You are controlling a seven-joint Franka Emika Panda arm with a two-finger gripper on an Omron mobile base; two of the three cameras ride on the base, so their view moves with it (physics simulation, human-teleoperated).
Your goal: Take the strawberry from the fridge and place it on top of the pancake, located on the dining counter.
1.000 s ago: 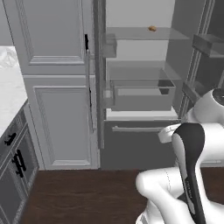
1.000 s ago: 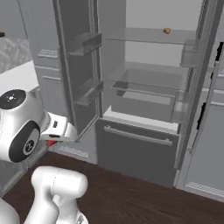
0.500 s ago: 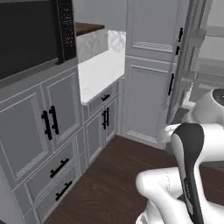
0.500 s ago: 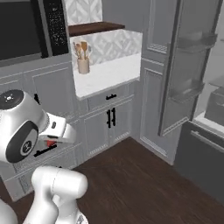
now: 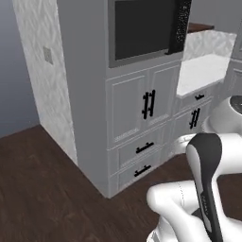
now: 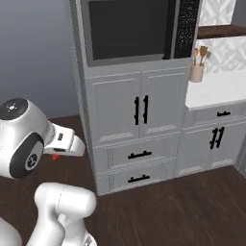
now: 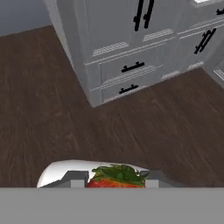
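Grey cabinet tower [image 6: 134, 110]: tall panelled unit with a built-in black oven [image 6: 132, 29] near its top, double doors below with paired black handles, then two drawers with black bar handles; also seen from the left base view [image 5: 127, 104] and, lower part only, from the hand view [image 7: 127, 52].
Floor [image 7: 52, 109]: dark brown wood planks, running around the tower's corner.
Wall [image 5: 42, 71]: pale patterned side panel at the tower's left in the left base view, plain blue-grey wall beyond.
Side counter [image 6: 218, 89]: white top just right of the tower, over grey doors and a drawer with black handles; patterned backsplash and a dark wood shelf above it.
Arm [image 5: 205, 175]: white with a dark joint band, low right in the left base view; big round joint at the left of the right base view.
Utensil pot [image 6: 196, 72]: tan, on the side counter against the tower, wooden tools standing in it.
Gripper [image 7: 114, 180]: fingers narrow, clamped on the strawberry from both sides.
Strawberry [image 7: 116, 177]: red with green leaves on top, between the fingertips, above the floor; a red speck below the wrist in the right base view [image 6: 57, 156].
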